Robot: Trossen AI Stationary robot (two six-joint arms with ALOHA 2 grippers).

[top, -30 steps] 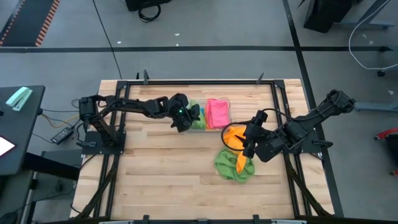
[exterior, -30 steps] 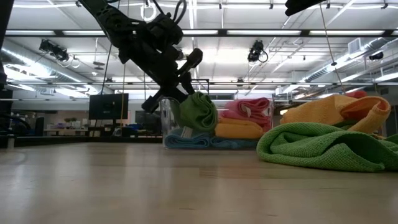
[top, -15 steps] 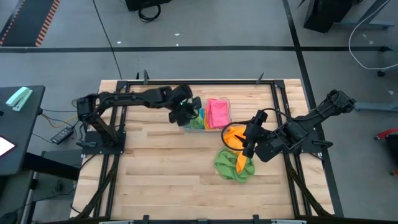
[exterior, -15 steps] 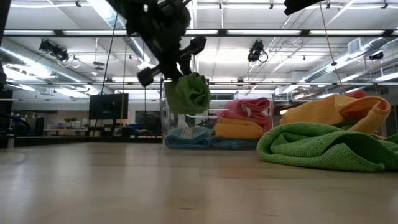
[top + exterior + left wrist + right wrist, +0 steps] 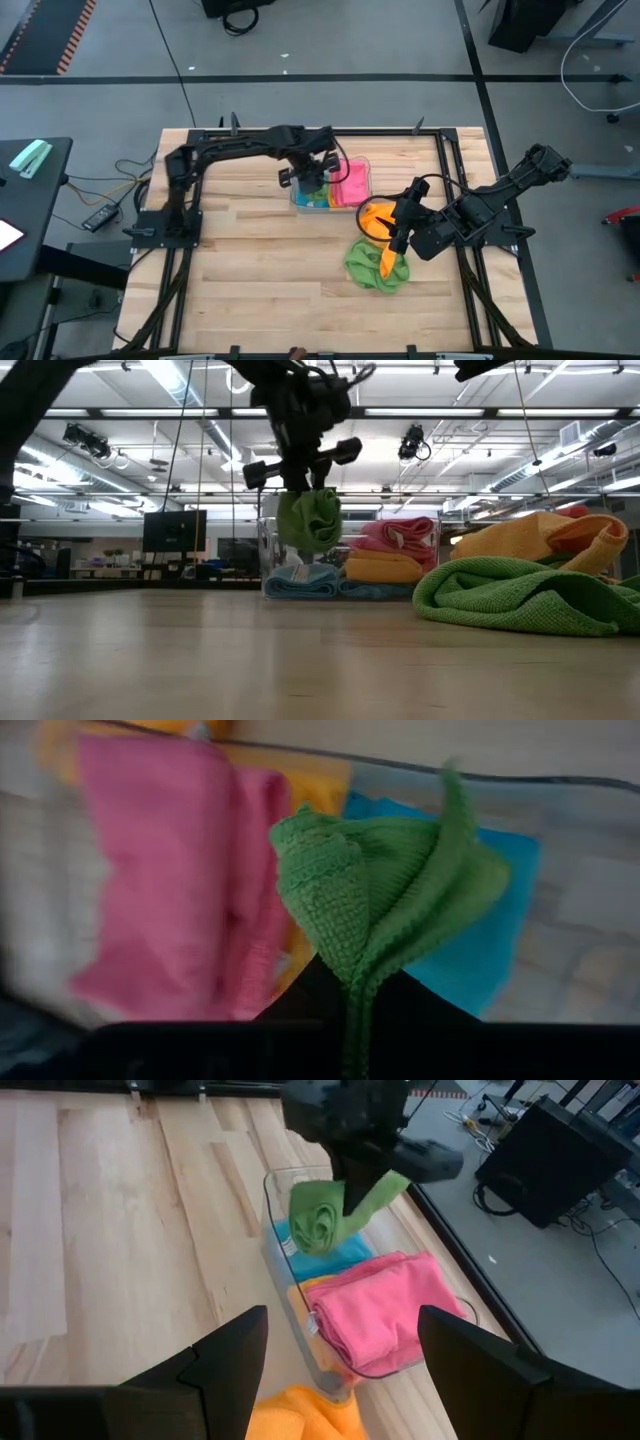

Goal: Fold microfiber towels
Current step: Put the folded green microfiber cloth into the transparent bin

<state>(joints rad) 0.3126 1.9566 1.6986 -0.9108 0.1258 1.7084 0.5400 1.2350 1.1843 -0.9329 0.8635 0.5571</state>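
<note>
Left claw clamped on a folded green towel, which hangs straight down, long axis vertical, directly over the blue towel in the clear tray at the surface's far edge. Right claw open, idle above the loose orange towel and green towel.

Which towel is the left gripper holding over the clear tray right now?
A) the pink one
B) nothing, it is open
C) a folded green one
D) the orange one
C: the left gripper is shut on a folded green towel hanging above the clear tray, while the pink towel lies in the tray and the loose orange towel stays on the table by the right gripper.
</note>
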